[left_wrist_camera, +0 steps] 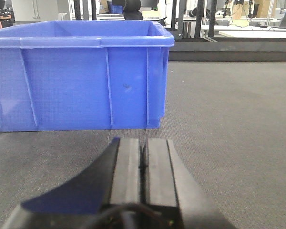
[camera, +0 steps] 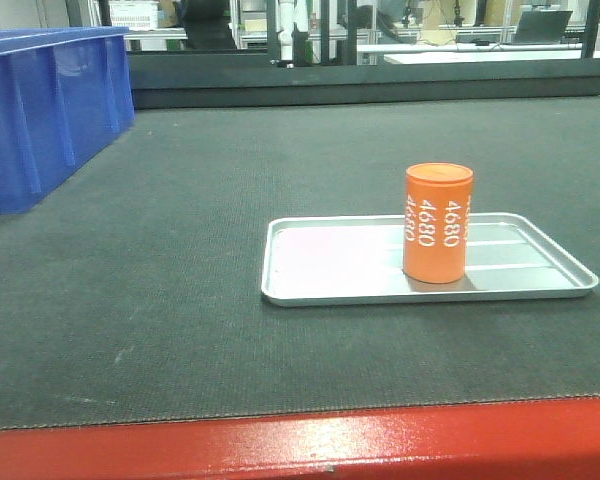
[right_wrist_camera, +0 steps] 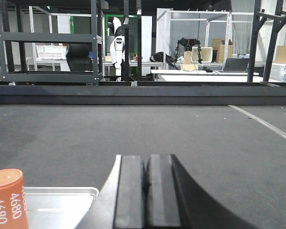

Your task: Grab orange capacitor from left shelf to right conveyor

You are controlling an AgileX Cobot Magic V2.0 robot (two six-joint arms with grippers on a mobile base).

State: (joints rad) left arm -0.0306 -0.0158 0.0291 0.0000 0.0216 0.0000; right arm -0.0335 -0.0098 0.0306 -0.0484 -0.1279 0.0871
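One orange capacitor point(camera: 438, 223) stands upright in the shallow silver tray point(camera: 320, 290), toward its right end; the tray lies flat on the right conveyor point(camera: 180, 300), nearer the red front edge point(camera: 300, 445) than the far edge. You will note nothing grips it: it rests free on its base, so I judge it delivered. Your left tool point(left_wrist_camera: 143, 160) has its pads pressed together, empty, low over the belt facing the blue plastic bin point(left_wrist_camera: 76, 81) at the left edge. Your right tool point(right_wrist_camera: 145, 183) is likewise closed on nothing, just beside the tray's right end. The left shelf is not visible.
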